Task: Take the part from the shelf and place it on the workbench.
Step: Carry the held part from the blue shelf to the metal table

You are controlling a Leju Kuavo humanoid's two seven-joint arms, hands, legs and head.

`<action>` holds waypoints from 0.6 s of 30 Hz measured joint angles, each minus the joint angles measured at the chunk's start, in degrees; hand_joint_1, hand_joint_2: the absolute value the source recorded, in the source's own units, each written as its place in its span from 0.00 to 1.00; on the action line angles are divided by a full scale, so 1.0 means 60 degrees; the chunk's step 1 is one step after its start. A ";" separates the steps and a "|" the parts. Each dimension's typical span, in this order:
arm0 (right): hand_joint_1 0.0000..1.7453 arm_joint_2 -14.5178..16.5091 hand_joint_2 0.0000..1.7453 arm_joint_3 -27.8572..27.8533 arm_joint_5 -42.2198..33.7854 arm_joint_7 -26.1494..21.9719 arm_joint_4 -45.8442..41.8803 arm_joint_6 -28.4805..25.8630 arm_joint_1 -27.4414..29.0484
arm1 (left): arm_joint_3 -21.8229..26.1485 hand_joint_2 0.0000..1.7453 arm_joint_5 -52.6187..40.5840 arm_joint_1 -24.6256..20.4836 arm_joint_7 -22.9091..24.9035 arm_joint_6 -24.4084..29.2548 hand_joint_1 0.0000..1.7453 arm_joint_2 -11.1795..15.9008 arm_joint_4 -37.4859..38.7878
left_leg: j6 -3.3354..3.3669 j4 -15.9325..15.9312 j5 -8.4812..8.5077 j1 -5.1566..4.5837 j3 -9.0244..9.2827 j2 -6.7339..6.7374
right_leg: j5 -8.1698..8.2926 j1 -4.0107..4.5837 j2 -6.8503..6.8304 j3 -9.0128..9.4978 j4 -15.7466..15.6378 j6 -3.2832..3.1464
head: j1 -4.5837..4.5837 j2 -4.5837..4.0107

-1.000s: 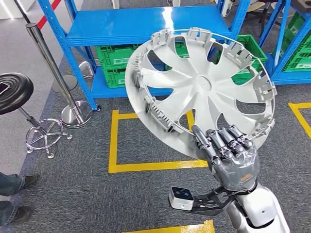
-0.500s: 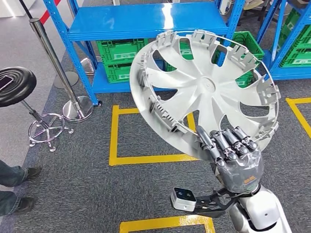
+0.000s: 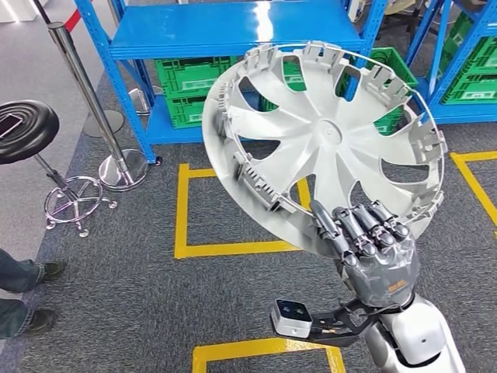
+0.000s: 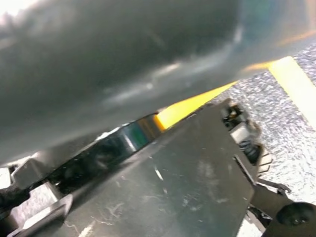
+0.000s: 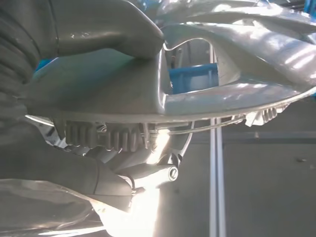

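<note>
We hold the wheel cover (image 3: 328, 148) in our right hand (image 3: 375, 252), fingers curled over its lower rim, the disc tilted up in front of us with its ribbed inner side facing our head; in the right wrist view the same rim (image 5: 156, 106) runs close past the hand. The part is already off the blue shelf (image 3: 234, 35), which stands just behind it with green crates (image 3: 185, 97) on its lower level, so we judge ourselves in the carrying step. No desk is in sight, so the next move most likely calls for turning or walking until one appears, keeping the grip firm, since the cover hangs from one edge and could swing. The far rim sits near the shelf uprights, so we should draw back before turning. On our left stand a chrome post (image 3: 96, 116), a black stool (image 3: 26, 132) and a person's shoes (image 3: 35, 295); the carpet with yellow tape (image 3: 234, 249) ahead offers room. We cannot tell how our left hand is set.
</note>
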 joint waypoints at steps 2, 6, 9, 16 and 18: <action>1.00 0.0000 1.00 -0.0015 0.0000 0.0012 0.0000 0.0000 0.0013 | -0.0013 0.00 -0.0005 0.0001 0.0006 0.0002 0.00 -0.0009 0.0000 | 0.0155 -0.0077 0.0112 0.0016 -0.0039 0.0013 | -0.0273 -0.0011 0.0007 -0.0183 0.0314 0.0077 | 0.0027 0.0000; 1.00 -0.0001 1.00 -0.0005 0.0000 0.0382 0.0002 0.0000 0.0037 | -0.0069 0.00 -0.0005 0.0002 0.0005 0.0017 0.00 -0.0014 0.0000 | 0.0317 -0.0101 0.0245 -0.0057 -0.0202 0.0027 | -0.1402 0.0009 0.0018 -0.1090 0.2546 0.0123 | 0.0108 0.0000; 1.00 -0.0010 1.00 0.0008 0.0000 0.0757 0.0004 0.0000 0.0065 | -0.0125 0.00 -0.0005 0.0012 0.0001 0.0031 0.00 -0.0014 0.0000 | 0.0333 -0.0076 0.0275 -0.0105 -0.0241 0.0069 | -0.0902 0.0044 -0.0037 -0.0573 0.1880 0.0057 | 0.0125 0.0000; 1.00 -0.0015 1.00 0.0087 0.0002 0.0893 -0.0004 0.0000 0.0034 | -0.0161 0.00 -0.0008 0.0021 0.0004 0.0066 0.00 -0.0005 0.0000 | 0.0117 0.0188 0.0152 -0.0202 -0.0399 0.0328 | -0.0358 0.0133 -0.0258 0.0404 -0.0054 -0.0256 | 0.0106 0.0000; 1.00 -0.0015 1.00 0.0086 0.0004 0.0869 -0.0021 0.0000 0.0041 | -0.0164 0.00 -0.0016 0.0016 0.0015 0.0091 0.00 0.0002 0.0000 | -0.0016 0.0823 -0.0309 -0.0155 -0.0646 0.0215 | -0.0293 0.0070 -0.0145 0.0382 -0.0095 -0.0352 | 0.0066 0.0000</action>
